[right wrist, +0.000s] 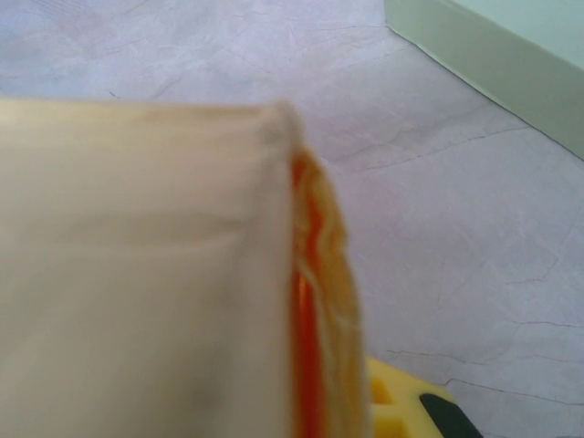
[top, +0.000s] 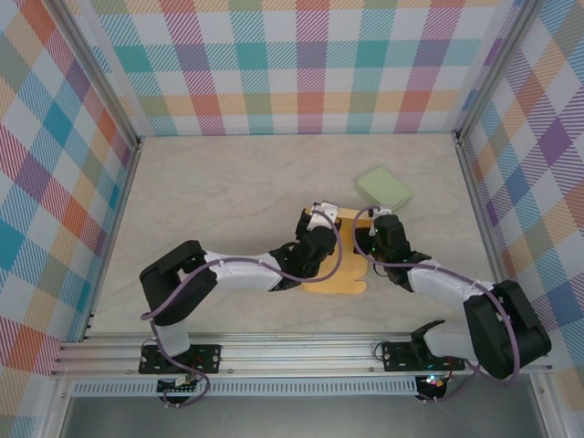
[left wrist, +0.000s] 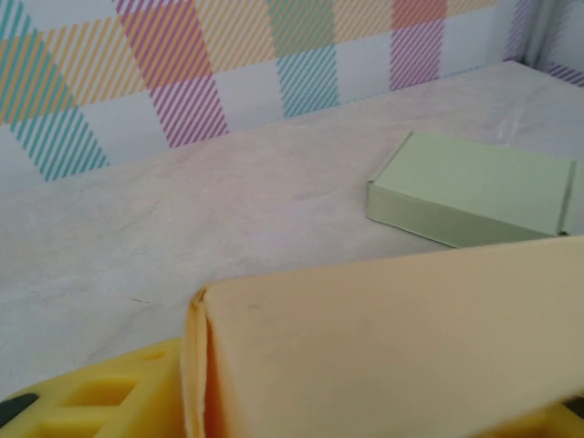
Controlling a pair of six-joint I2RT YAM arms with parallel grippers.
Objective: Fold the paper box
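Paper box (top: 334,285): mid tabletop (top: 228,201), betw. both claws, one wall raised.
Left claw (top: 324,228): at box's left side; open.
Right claw (top: 372,239): closed, pinching box wall.
Green box (top: 384,186): farther back, apart.

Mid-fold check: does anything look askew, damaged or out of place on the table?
Nothing looks damaged or spilled. The paper box lies partly folded; in the right wrist view its doubled edge gapes a little, with the layers not flush. The green box behind it sits closed, turned at an angle and clear of it.
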